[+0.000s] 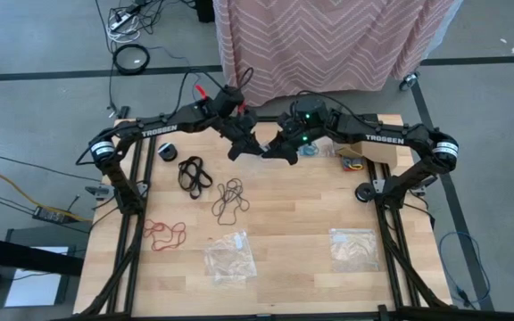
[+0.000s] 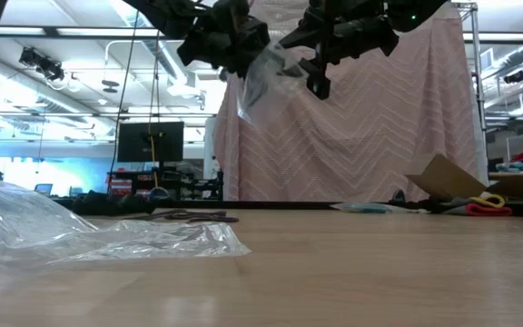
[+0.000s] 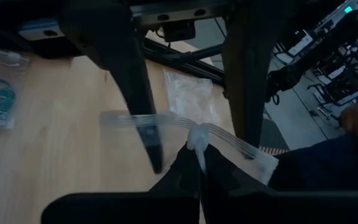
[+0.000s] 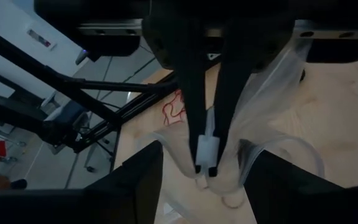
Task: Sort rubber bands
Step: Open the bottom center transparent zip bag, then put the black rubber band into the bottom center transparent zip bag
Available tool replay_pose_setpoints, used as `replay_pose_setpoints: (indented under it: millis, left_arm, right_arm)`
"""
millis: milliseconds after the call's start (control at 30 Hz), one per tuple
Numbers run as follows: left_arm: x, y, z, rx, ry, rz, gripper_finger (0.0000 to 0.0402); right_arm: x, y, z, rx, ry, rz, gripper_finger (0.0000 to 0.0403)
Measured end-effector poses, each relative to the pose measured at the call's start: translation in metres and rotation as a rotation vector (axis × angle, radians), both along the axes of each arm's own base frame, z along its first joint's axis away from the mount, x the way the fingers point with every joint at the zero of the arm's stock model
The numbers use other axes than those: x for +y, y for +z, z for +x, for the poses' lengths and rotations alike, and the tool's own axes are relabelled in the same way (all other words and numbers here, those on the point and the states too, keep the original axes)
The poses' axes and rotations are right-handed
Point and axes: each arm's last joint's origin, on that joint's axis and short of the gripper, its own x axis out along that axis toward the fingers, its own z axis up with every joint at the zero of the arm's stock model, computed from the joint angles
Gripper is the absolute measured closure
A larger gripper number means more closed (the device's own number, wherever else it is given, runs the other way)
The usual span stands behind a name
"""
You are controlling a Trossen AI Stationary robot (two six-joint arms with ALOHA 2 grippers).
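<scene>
left gripper (image 3: pixel 197 163) jaws pinch bag (image 2: pixel 266 77) rim | right gripper (image 3: pixel 199 134) jaws wide, straddling rim | risk: film slips free, drops to surface (image 1: pixel 284 223), bands (image 1: pixel 228 201) unsorted

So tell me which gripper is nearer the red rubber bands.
Left. The left gripper hangs above the table's far middle, diagonally across from the red rubber bands at the near left; the right gripper is farther right.

Two matte-black jointed arms bear white TROSSEN lettering, silver joint rings, thin black cables and a green light.
</scene>
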Motion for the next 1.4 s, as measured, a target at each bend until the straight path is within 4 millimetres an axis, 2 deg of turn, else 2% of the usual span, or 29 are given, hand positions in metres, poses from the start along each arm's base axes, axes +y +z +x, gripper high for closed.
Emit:
replay_pose_setpoints:
  millis: [200, 567, 867, 1067, 1167, 1300, 1400]
  left_arm:
    - [0.006, 0.001, -0.003, -0.005, 0.020, 0.004, 0.0401]
    - [0.017, 0.026, -0.027, -0.061, 0.089, 0.072, 0.0401]
    - [0.031, 0.027, -0.036, -0.049, 0.156, 0.089, 0.0401]
    - [0.033, 0.030, -0.051, 0.030, 0.225, 0.080, 0.0401]
    - [0.028, 0.036, -0.064, 0.082, 0.253, 0.079, 0.0401]
    - [0.014, 0.054, -0.085, 0.090, 0.258, 0.140, 0.0401]
    - [0.002, 0.064, -0.101, 0.107, 0.250, 0.198, 0.0401]
  right_arm:
    - [0.001, 0.006, -0.005, -0.016, 0.010, 0.016, 0.0208]
    - [0.004, 0.037, -0.032, -0.082, -0.023, -0.026, 0.0219]
    - [0.013, 0.058, -0.053, -0.137, -0.028, -0.059, 0.0223]
    - [0.012, 0.043, -0.063, 0.032, -0.042, -0.138, 0.0223]
    - [0.013, 0.030, -0.061, 0.111, -0.012, -0.172, 0.0223]
    - [0.017, 0.014, -0.046, 0.171, 0.041, -0.166, 0.0223]
    - [0.022, -0.003, -0.027, 0.208, 0.078, -0.142, 0.0223]
